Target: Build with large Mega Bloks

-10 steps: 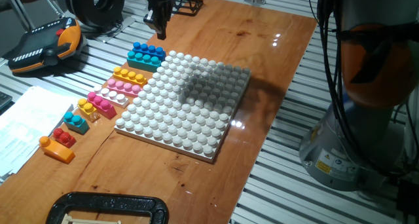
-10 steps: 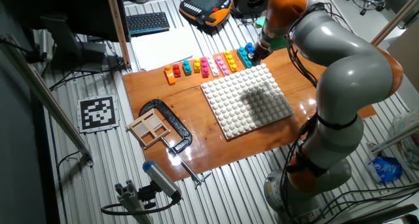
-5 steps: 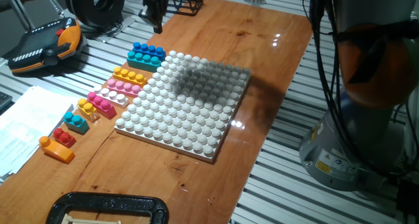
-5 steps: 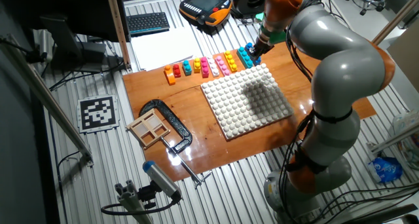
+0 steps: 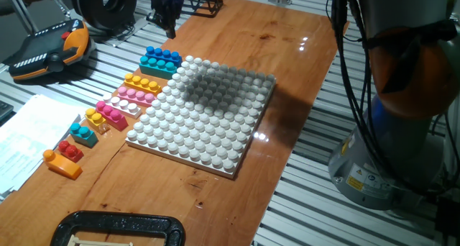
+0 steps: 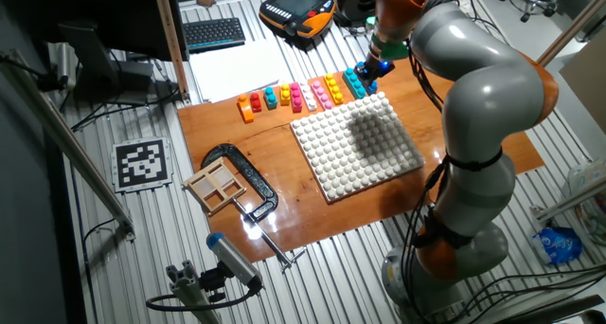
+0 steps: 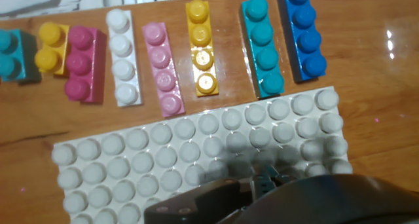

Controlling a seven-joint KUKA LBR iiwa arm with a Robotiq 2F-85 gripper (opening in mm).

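The wooden table (image 5: 287, 73) is seen with the white baseplate (image 5: 203, 115) laid flat on it; all positions below are given relative to that baseplate.

The robot arm (image 6: 483, 97) is bent over the baseplate's far edge in the other fixed view, and a shadow is cast on the studs beneath.

A row of bricks is lined up along one side of the baseplate, just beside its edge and not on it. In the hand view, running along that edge: blue brick (image 7: 300, 31), teal brick (image 7: 262, 46), yellow brick (image 7: 201, 47), pink brick (image 7: 160, 68), white brick (image 7: 122, 57), magenta brick (image 7: 82, 63), small yellow brick (image 7: 49, 48), small teal brick (image 7: 11, 54). Beyond the end of the row, a red brick (image 5: 70, 150) and an orange brick (image 5: 61, 164) are noted.

The gripper (image 5: 166, 19) is held above the table beyond the baseplate's corner, near the blue brick and clear of it. The claw stands shut; nothing is seen held.
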